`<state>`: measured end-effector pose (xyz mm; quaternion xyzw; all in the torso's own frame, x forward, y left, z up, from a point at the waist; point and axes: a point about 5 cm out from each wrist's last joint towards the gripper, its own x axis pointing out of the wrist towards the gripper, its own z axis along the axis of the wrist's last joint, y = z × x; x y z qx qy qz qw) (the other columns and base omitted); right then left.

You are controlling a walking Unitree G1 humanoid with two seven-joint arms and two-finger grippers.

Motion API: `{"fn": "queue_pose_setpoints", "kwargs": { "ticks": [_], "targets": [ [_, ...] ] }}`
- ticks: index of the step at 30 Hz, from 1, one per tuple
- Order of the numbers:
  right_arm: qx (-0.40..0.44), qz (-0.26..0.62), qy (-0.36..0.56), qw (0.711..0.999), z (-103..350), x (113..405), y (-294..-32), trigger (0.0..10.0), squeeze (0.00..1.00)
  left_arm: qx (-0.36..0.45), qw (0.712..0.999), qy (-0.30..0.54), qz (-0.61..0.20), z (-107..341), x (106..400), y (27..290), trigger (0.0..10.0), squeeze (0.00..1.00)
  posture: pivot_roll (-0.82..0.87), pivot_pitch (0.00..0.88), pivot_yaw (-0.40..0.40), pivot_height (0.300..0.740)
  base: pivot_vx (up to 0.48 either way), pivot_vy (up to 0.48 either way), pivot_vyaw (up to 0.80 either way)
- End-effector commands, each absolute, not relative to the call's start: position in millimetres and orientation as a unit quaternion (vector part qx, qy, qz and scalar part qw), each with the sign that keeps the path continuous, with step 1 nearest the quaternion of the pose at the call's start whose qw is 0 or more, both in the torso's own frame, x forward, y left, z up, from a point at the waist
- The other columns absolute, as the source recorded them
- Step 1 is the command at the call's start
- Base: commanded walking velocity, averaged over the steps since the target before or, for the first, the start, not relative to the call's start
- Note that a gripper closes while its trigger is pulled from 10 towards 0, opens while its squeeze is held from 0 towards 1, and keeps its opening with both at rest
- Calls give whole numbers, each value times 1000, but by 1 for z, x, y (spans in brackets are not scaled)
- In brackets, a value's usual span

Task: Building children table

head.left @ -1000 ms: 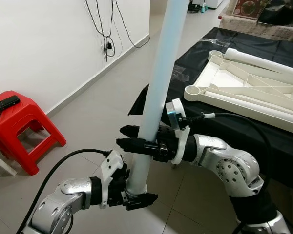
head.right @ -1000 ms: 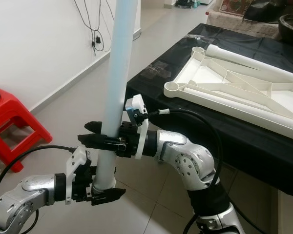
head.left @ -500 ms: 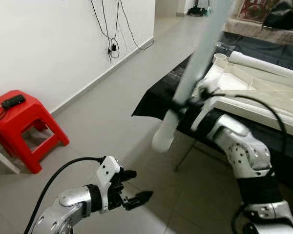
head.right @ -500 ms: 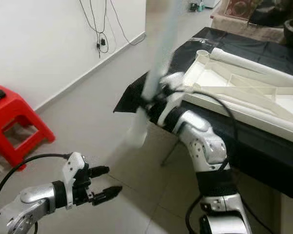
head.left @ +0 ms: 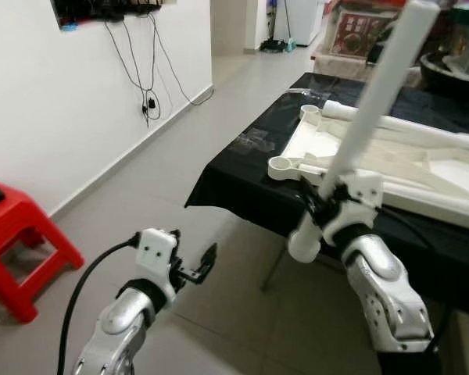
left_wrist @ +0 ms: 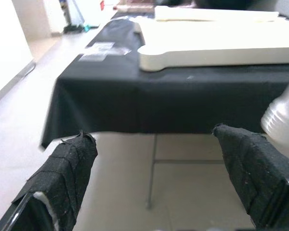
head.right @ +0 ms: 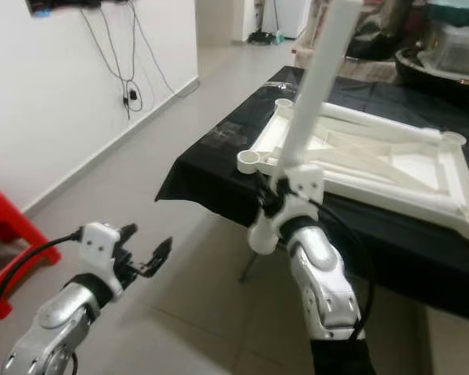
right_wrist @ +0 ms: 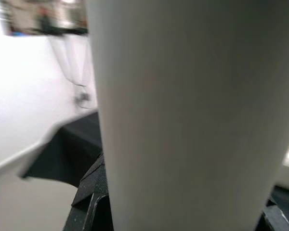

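Note:
My right gripper (head.left: pixel 322 209) is shut on a long white table leg (head.left: pixel 369 109), near its lower end. The leg tilts up and away over the near edge of the table. In the right wrist view the leg (right_wrist: pixel 183 115) is pressed between the black fingers (right_wrist: pixel 89 195). The white tabletop (head.left: pixel 391 156) lies upside down on the black-clothed table (head.left: pixel 234 176), with round corner sockets (head.left: pixel 280 164) facing up. Another white leg (head.left: pixel 410 129) lies across it. My left gripper (head.left: pixel 197 266) is open, a little above table height, off to the left of the table, holding nothing; its fingers (left_wrist: pixel 67 168) stand wide apart.
A red plastic stool (head.left: pixel 16 234) stands by the white wall at the left. Cables (head.left: pixel 148 98) hang down the wall to a socket. Tiled floor (head.left: pixel 219 312) lies between the stool and the table. Boxes and clutter (head.left: pixel 352 31) sit beyond the table.
My left gripper let go of the leg's lower end and moved away, open. My right arm swung the leg from upright to tilted, over toward the table. The camera has also shifted.

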<state>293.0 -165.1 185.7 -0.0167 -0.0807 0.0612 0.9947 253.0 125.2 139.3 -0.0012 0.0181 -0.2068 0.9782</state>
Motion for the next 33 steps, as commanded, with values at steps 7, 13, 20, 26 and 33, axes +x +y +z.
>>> {"fn": "queue_pose_setpoints", "kwargs": {
  "ticks": [7,13,20,26,33],
  "targets": [
    [-44,55,-72,995,169,270,-144,10000,0,-1,983,12,-184,138,246,121,10000,0,7,40,-10,740,0,0,-796],
    [-36,38,-63,997,163,266,-138,10000,0,-6,982,16,-188,137,247,115,10000,0,7,34,-13,740,0,457,-800],
    [-41,31,-59,997,161,264,-137,10000,0,-1,983,16,-185,137,246,111,10000,0,4,37,-18,740,0,206,-800],
    [-47,28,-59,997,161,266,-135,10000,0,1,985,10,-170,140,248,108,10000,0,6,42,-18,740,0,0,-788],
    [-49,42,-59,996,161,269,-132,10000,0,18,991,-19,-128,154,256,114,10000,0,10,47,-21,740,0,0,-213]
  ]
}}
